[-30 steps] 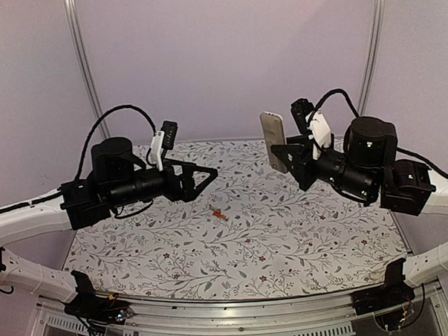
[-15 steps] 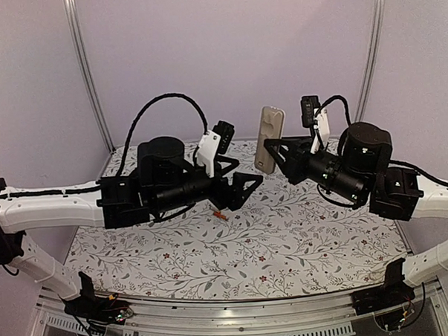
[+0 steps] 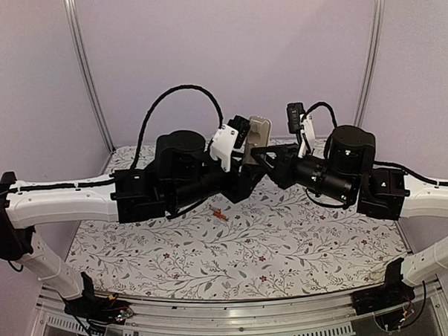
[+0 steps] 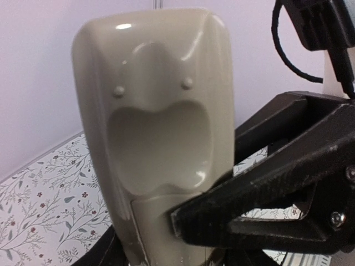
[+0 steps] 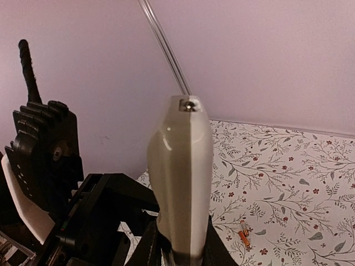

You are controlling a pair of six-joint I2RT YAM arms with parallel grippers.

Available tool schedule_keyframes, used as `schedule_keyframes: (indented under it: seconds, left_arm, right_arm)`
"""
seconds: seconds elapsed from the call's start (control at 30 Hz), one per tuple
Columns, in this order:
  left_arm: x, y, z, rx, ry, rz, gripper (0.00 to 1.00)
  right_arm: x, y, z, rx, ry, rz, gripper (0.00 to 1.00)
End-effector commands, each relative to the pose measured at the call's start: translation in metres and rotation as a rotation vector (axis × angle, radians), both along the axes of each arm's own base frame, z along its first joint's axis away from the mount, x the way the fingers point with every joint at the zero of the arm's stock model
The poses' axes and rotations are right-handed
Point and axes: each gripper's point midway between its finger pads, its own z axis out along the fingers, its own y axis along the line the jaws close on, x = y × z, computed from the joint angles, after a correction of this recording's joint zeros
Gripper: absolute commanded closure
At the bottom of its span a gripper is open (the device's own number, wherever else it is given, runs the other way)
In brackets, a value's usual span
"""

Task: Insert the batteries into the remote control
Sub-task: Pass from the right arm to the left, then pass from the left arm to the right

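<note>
Leaves the batteries [image 3: 218,212] loose on the table [image 3: 302,246], below and slightly nearer than both sets of fingertips, touched by neither. Clamps the remote control [image 3: 261,129] low down in the closed right gripper [image 3: 262,156], long axis upright, grey-tan back facing the left gripper [image 3: 252,174], which is seemingly the closer of the 2 to the batteries. Straddles the remote's lower half with the left fingers [image 4: 266,188] part-way apart, 1 lying against its edge; cannot tell whether gripping or just short of it.
</note>
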Motion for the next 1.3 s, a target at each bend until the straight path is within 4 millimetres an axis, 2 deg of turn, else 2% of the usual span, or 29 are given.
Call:
schedule_keyframes:
  seconds: [0.0,0.07,0.1,0.2,0.23,0.3,0.6,0.7,0.93,1.1,1.2,1.27]
  left_arm:
    - [0.004,0.003,-0.001,0.04,-0.02,0.043,0.57]
    - [0.004,0.004,-0.005,0.045,-0.015,0.045,0.66]
    - [0.004,0.004,-0.007,0.049,-0.014,0.045,0.69]
    - [0.004,0.006,-0.014,0.057,-0.003,0.051,0.76]
    - [0.004,0.007,-0.016,0.061,-0.001,0.053,0.77]
    - [0.005,0.009,-0.02,0.064,0.006,0.06,0.79]
    - [0.01,0.009,-0.034,0.054,0.067,0.084,0.81]
    - [0.011,0.008,-0.037,0.049,0.084,0.079,0.81]
    - [0.013,0.006,-0.039,0.049,0.094,0.079,0.82]
    - [0.014,0.007,-0.039,0.05,0.097,0.084,0.82]
    - [0.014,0.007,-0.04,0.054,0.1,0.084,0.82]
    - [0.015,0.007,-0.04,0.05,0.103,0.082,0.79]
  right_arm:
    - [0.0,0.005,0.002,0.027,0.029,0.044,1.0]
    - [0.005,0.004,-0.001,0.034,0.061,0.06,0.97]
    - [0.008,0.005,-0.001,0.04,0.074,0.078,0.92]
    - [0.016,0.005,-0.007,0.051,0.13,0.105,0.62]
    - [0.017,0.006,-0.009,0.054,0.144,0.121,0.49]
    - [0.022,0.004,-0.009,0.06,0.16,0.131,0.36]
    - [0.04,-0.007,-0.005,0.049,0.157,0.109,0.07]
    - [0.037,-0.006,-0.004,0.021,0.139,0.156,0.07]
    - [0.044,0.002,-0.009,0.021,0.204,0.242,0.32]
    - [0.049,0.002,-0.018,0.004,0.245,0.241,0.42]
    - [0.052,0.002,-0.02,0.0,0.252,0.245,0.54]
    - [0.052,0.003,-0.019,0.002,0.253,0.253,0.66]
